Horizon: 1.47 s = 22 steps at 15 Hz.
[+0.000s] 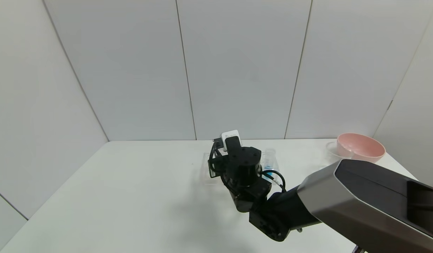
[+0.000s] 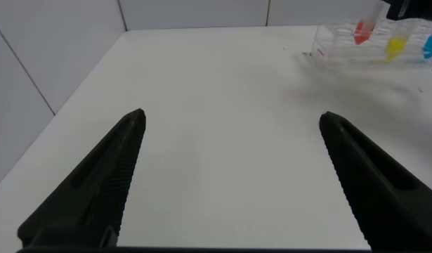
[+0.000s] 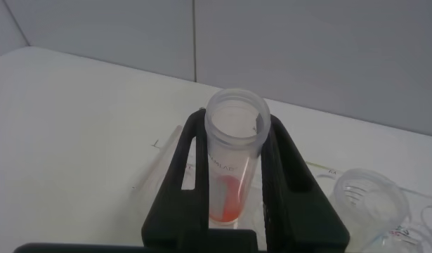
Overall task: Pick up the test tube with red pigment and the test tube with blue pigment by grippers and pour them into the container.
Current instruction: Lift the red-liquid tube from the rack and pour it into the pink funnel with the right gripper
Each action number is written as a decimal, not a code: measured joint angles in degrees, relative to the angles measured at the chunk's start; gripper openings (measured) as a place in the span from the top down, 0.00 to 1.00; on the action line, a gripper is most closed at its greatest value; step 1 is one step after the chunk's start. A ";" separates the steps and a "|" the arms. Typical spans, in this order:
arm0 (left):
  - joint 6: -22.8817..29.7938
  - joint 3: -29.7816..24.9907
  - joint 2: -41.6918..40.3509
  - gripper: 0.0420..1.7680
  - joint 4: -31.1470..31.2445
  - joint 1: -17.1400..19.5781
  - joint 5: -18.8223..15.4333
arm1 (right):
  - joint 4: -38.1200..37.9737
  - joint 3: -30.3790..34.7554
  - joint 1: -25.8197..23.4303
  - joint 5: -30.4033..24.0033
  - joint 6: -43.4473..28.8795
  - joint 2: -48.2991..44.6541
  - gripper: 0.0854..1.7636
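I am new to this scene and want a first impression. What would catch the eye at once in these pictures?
First, the right tool, shut on the test tube with red pigment, which stands upright between its black fingers over the clear rack at mid-table. Next, the pink bowl at the table's far right corner. The left tool hangs open above bare white table, away from the rack.

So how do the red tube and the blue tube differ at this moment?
The red tube is clamped in the right gripper; no gripper holds the blue tube, which stands in the clear rack. The red tube holds red-orange liquid, the blue tube bright blue. Both are clear, upright and hold only a little liquid.
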<state>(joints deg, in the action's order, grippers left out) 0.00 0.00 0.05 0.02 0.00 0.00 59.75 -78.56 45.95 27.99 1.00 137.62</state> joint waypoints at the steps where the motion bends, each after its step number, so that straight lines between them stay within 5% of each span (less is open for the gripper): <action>1: 0.00 0.00 0.00 0.00 0.02 0.00 0.00 | -0.05 -0.09 0.07 -0.18 0.41 -0.79 0.76; 12: 0.00 0.00 0.00 0.00 0.00 0.00 0.00 | 0.16 3.04 0.52 -3.41 2.23 -6.42 0.76; 18: 0.00 0.00 0.00 0.00 0.00 0.00 0.00 | 0.39 27.68 -0.85 -18.86 1.60 -20.66 0.76; 22: 0.00 0.00 0.00 0.00 0.02 0.00 0.00 | 0.20 43.30 -8.77 -30.61 1.29 -33.77 0.76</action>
<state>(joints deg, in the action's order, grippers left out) 0.00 0.00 0.05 0.05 0.00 0.00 59.94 -35.26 37.18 -2.62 2.29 103.85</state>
